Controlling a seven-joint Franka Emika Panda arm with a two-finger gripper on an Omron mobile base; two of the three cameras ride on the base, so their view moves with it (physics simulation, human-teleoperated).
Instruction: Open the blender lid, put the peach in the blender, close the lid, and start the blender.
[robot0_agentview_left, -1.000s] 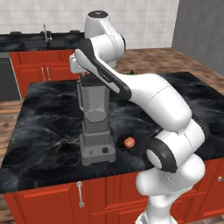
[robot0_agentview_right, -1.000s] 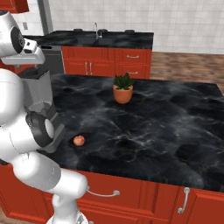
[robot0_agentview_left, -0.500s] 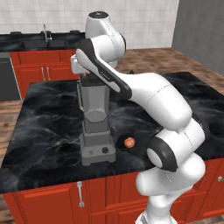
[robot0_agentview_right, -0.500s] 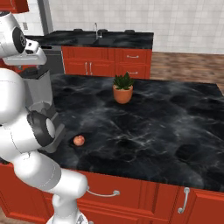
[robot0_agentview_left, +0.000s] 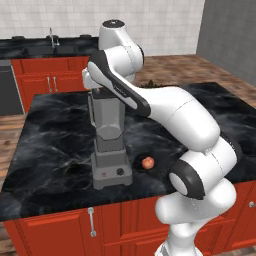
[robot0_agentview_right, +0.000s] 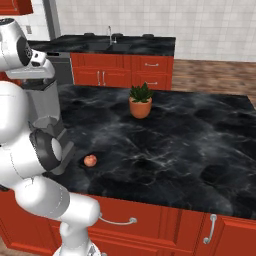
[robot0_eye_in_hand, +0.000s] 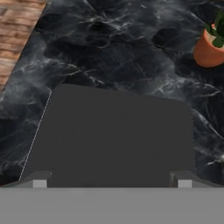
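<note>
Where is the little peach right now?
The peach sits on the black counter, just right of the blender base in the left base view, apart from it and nearer the front edge than the potted plant.

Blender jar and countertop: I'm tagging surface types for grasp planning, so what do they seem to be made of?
The blender jar looks like translucent grey plastic or glass, smooth; which one is open. The countertop looks like polished black marble or stone, given its white veining and soft sheen, though it is rendered.
</note>
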